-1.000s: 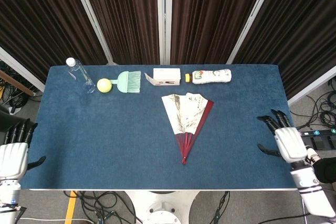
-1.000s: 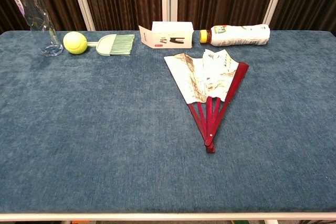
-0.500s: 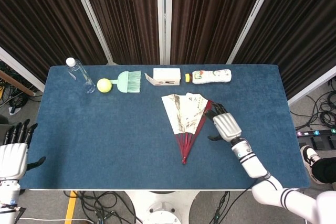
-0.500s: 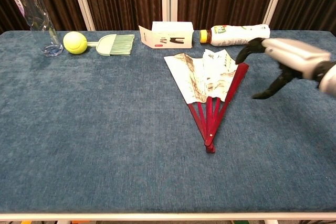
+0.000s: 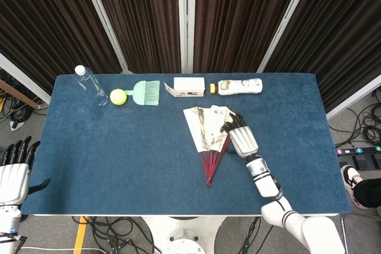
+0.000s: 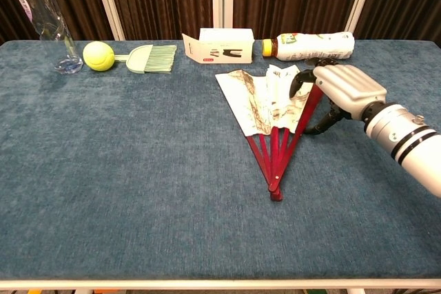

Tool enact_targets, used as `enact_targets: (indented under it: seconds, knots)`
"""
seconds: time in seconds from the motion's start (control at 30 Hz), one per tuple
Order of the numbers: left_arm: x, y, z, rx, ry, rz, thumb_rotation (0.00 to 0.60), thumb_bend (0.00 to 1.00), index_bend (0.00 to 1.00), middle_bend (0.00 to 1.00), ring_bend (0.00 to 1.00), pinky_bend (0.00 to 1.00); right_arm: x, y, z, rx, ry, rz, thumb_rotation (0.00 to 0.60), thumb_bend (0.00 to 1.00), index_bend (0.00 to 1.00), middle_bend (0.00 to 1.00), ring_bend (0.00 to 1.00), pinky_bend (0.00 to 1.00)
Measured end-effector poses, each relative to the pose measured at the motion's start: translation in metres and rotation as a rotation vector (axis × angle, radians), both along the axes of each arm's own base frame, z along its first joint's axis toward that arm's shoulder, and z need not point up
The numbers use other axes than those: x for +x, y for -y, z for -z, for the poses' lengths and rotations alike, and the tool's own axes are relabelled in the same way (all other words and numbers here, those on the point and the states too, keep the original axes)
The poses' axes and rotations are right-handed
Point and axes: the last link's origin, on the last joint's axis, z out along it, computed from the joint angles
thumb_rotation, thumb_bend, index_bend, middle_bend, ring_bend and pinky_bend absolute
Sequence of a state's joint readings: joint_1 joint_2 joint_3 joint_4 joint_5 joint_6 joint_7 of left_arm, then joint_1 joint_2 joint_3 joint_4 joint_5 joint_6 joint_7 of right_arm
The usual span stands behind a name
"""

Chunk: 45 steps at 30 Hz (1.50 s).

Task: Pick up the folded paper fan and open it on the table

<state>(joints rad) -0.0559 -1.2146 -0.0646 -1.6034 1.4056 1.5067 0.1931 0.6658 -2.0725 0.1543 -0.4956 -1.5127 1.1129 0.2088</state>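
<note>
The left hand (image 5: 13, 173) hangs off the table's (image 5: 119, 165) near-left corner, holding nothing, fingers apart. Mid-table lies the paper fan (image 5: 208, 132), partly spread, red ribs converging. Behind it sit a box (image 5: 189, 86) and bottle (image 5: 239, 86). The right hand (image 5: 240, 137) rests on the fan's right edge, fingers spread, gripping nothing.

The right hand (image 5: 241, 138) lies over the right edge of the paper fan (image 5: 207, 132), which rests partly spread on the blue table (image 5: 119, 159), its fingers reaching onto the paper. Beyond the hand stand a white box (image 5: 189, 86) and a lying bottle (image 5: 239, 86). Far to its left sit a green brush (image 5: 146, 93), a yellow ball (image 5: 118, 97) and a clear bottle (image 5: 90, 85). The left hand (image 5: 15, 173) hangs off the table's near left corner, fingers apart, holding nothing.
</note>
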Motion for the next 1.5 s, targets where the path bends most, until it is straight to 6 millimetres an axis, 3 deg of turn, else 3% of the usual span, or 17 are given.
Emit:
enact_targets:
  seconds: [0.27,0.57,1.1,1.23,1.33,1.5]
  knots:
    - [0.0,-0.002,0.0,0.005,0.005,0.007,0.6,0.0,0.12,0.02,0.0,0.07,0.01,0.0,0.011,-0.014,0.012,-0.037,0.6,0.05,0.46,0.34,0.04,0.0]
    - [0.0,-0.002,-0.001,0.009,0.006,0.009,0.6,0.0,0.12,0.02,0.0,0.07,0.023,0.007,0.013,-0.015,-0.015,-0.11,0.6,0.26,0.51,0.38,0.11,0.0]
    - [-0.003,-0.001,-0.002,0.014,0.02,0.0,0.6,0.0,0.12,0.02,0.0,0.07,0.056,0.022,0.023,0.006,-0.085,-0.199,0.6,0.31,0.46,0.38,0.11,0.0]
    - [-0.003,-0.001,-0.003,0.015,0.025,0.003,0.6,0.0,0.12,0.02,0.0,0.07,0.059,0.023,0.025,0.01,-0.109,-0.214,0.6,0.43,0.46,0.38,0.11,0.0]
    - [-0.005,-0.002,-0.003,0.017,0.024,0.002,0.6,0.0,0.12,0.02,0.0,0.07,0.062,0.025,0.026,0.012,-0.128,-0.222,0.6,0.57,0.46,0.38,0.11,0.0]
    - [-0.002,-0.011,-0.001,0.021,0.051,0.017,0.6,0.0,0.12,0.02,0.0,0.07,0.07,0.031,0.024,0.005,-0.159,-0.261,0.6,0.73,0.67,0.46,0.19,0.0]
